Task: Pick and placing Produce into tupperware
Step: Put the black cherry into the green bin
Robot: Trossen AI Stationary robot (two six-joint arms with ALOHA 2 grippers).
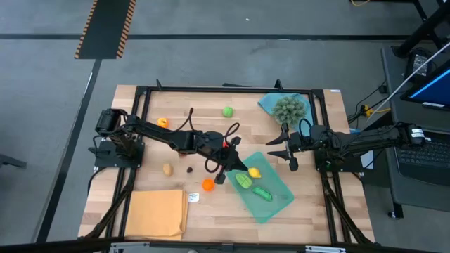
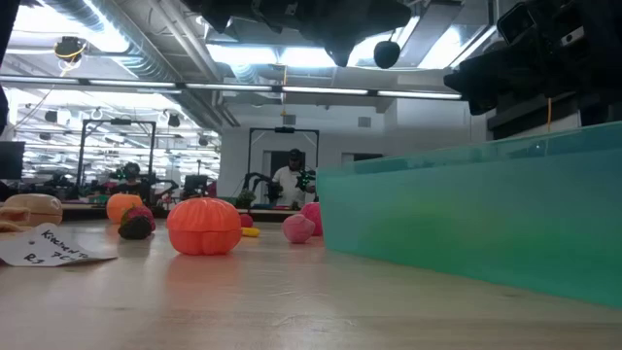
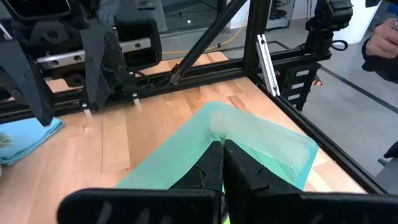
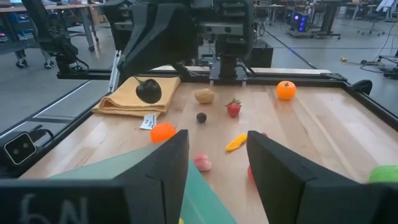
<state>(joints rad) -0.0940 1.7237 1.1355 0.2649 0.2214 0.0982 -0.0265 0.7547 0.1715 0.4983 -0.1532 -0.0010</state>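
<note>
I'm hovering the left tool (image 1: 226, 171), fingers pressed together on the stem of a dark toy eggplant, over the shallow teal-green plastic tupperware (image 1: 280, 202) near the counter's middle. Next I'm releasing the eggplant into the tupperware. The right tool (image 1: 287, 151) is waiting, partly apart.

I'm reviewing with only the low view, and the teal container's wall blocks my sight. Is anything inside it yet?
Observer: Yes. From above, the tupperware holds a yellow piece, a light green piece and a darker green piece.
Operator: Which arm is at it?
Observer: The left pincer, its fingers shut, is pointing over the container's edge.
Operator: And the other arm?
Observer: The right pincer is open and empty, off the container's far corner.
</note>
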